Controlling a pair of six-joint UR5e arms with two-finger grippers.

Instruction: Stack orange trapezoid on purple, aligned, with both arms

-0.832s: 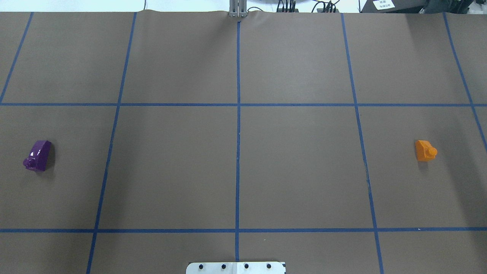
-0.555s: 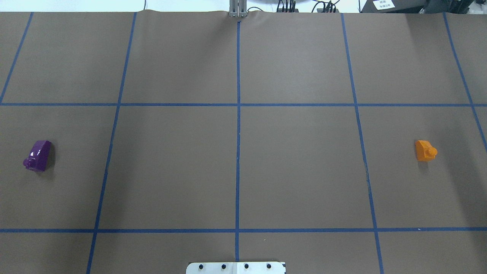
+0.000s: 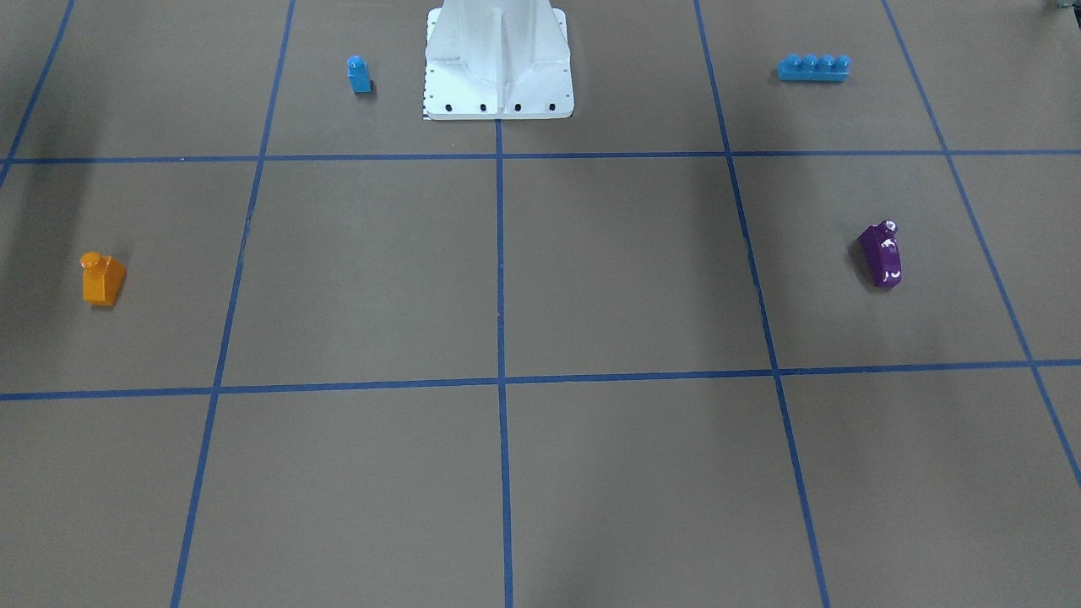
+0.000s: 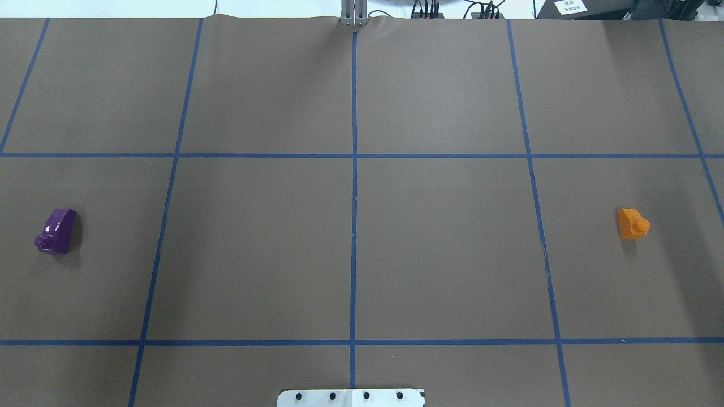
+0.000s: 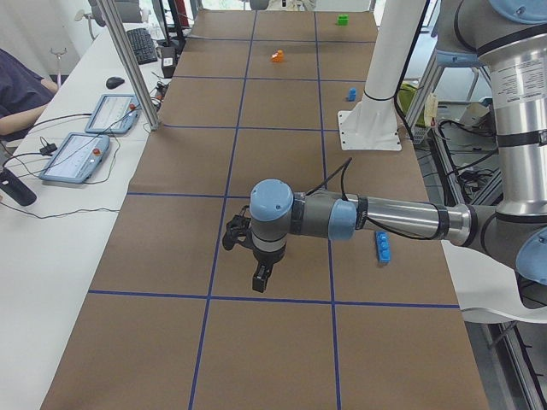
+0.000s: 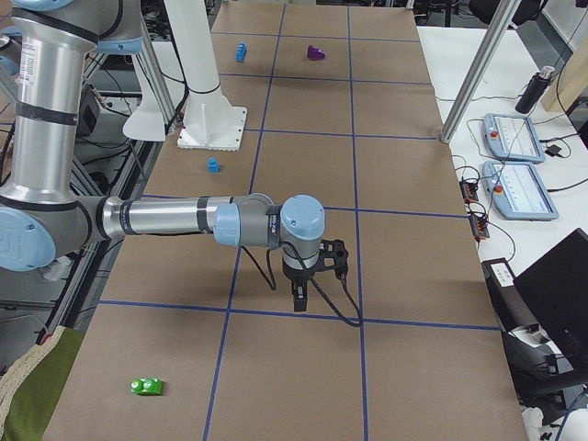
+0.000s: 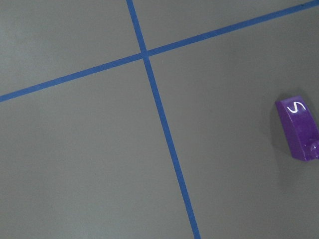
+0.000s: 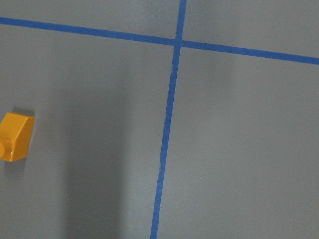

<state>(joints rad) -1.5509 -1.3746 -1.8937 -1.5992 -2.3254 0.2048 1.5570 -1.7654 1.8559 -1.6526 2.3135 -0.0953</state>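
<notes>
The orange trapezoid [image 4: 632,224] lies on the brown table at the right of the overhead view, stud toward the right. It also shows in the front view [image 3: 101,277] and the right wrist view [image 8: 16,136]. The purple block [image 4: 56,231] lies far off at the left, also in the front view [image 3: 881,254] and the left wrist view [image 7: 299,127]. My left gripper [image 5: 260,280] and right gripper [image 6: 298,301] show only in the side views, hanging above the table and pointing down. I cannot tell whether they are open or shut.
A small blue single-stud block [image 3: 359,74] and a long blue brick [image 3: 813,67] lie either side of the white pedestal [image 3: 498,59]. A green block [image 6: 145,386] lies at the table's right end. Blue tape lines grid the table.
</notes>
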